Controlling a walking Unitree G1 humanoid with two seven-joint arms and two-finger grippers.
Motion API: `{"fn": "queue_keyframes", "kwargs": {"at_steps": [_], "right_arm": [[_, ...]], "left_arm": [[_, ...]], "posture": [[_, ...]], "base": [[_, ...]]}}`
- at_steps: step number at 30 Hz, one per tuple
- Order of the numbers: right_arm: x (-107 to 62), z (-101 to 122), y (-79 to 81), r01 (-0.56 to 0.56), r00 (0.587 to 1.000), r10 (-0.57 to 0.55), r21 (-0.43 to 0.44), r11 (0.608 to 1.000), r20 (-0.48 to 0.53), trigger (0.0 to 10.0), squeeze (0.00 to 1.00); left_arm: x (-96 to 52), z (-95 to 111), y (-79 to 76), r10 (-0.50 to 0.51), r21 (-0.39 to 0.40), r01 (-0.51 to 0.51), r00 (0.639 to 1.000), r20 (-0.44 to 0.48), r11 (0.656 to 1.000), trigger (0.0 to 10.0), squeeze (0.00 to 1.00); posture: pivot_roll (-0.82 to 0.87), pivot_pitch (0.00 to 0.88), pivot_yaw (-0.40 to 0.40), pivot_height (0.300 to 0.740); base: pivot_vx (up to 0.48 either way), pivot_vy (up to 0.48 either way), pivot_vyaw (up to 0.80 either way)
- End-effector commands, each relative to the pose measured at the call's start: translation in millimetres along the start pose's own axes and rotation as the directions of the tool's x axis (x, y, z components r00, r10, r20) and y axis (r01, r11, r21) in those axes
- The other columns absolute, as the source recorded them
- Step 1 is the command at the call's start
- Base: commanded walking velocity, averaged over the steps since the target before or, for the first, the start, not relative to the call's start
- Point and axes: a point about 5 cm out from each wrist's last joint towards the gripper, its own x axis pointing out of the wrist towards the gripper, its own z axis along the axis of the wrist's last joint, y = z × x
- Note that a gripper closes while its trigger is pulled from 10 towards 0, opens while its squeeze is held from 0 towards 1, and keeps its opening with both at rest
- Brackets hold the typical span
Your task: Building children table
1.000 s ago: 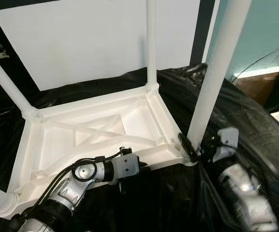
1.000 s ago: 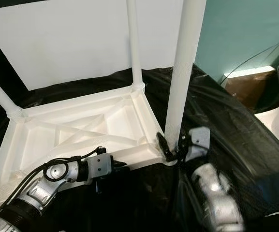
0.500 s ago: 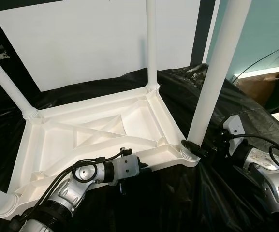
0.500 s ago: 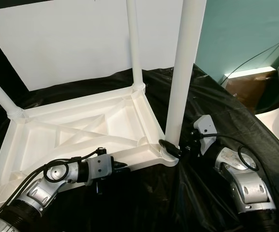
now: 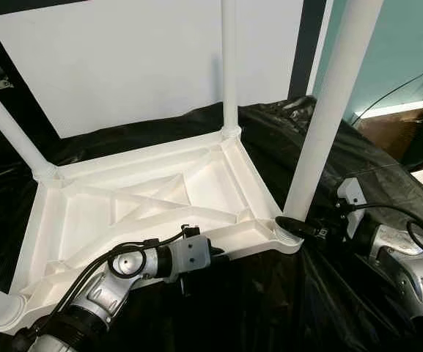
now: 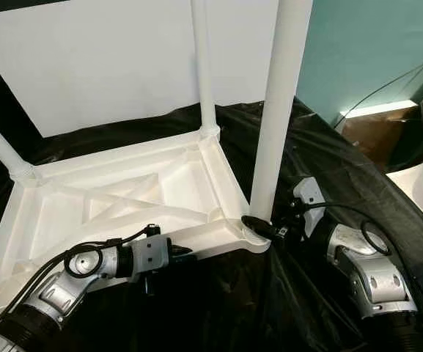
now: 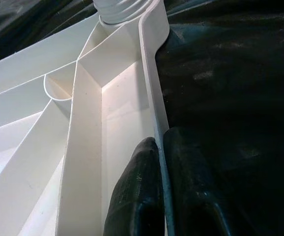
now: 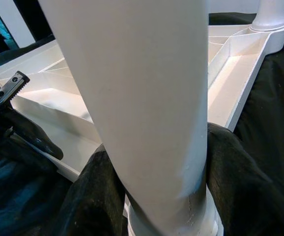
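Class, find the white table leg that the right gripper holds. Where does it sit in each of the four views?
Left eye view: table leg, right of centre, rising from the tabletop's near right corner.
Right eye view, just right of centre.
Left wrist view: its threaded base, at the far rim end.
Right wrist view, close, between the fingers.
Shared landmark: the corner socket.

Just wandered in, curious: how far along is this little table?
All four legs stand in the upturned top. The right gripper clasps the near right leg at its base, perhaps tightening it; the left gripper pinches the top's rim. It remains to be turned upright.
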Motion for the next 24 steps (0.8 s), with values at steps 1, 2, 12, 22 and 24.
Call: {"fn": "queue_keyframes", "kwargs": {"at_steps": [1,2,12,22,24], "right_arm": [[-2.1,-2,-2.1,0.008,1.000,-0.008,0.023,1.000,0.000,0.0,0.00],[-1.9,-2,-0.4,0.007,1.000,-0.007,0.034,0.999,0.005,0.0,0.00],[9.9,-27,26.8,0.613,0.767,-0.635,0.193,0.766,0.085,0.0,0.00],[3.9,-29,39.3,0.771,0.610,-0.791,0.198,0.605,0.041,0.0,0.00],[4.6,-29,36.4,0.815,0.556,-0.831,0.174,0.552,0.032,0.0,0.00]], "left_arm": [[0.6,-42,-39.5,-0.190,-0.173,0.161,0.968,-0.165,0.972,10.0,0.00],[0.6,-42,-39.1,-0.190,-0.172,0.161,0.968,-0.166,0.972,10.0,0.00],[1.6,-41,-39.4,-0.187,-0.170,0.159,0.969,-0.161,0.973,10.0,0.00],[0.7,-43,-40.2,-0.199,-0.172,0.170,0.965,-0.171,0.970,10.0,0.00],[1.6,-43,-39.9,-0.200,-0.170,0.171,0.965,-0.171,0.970,10.0,0.00]], "posture": [[-0.05,0.013,0.020,0.740],[-0.05,0.013,0.020,0.740],[-0.04,0.014,0.007,0.740],[-0.05,0.017,0.014,0.740],[-0.05,0.015,0.013,0.740]], "base": [[0.000,0.000,0.00],[0.000,0.000,0.00],[0.000,0.000,0.00],[0.000,0.000,0.00],[0.000,0.000,0.00]]}}
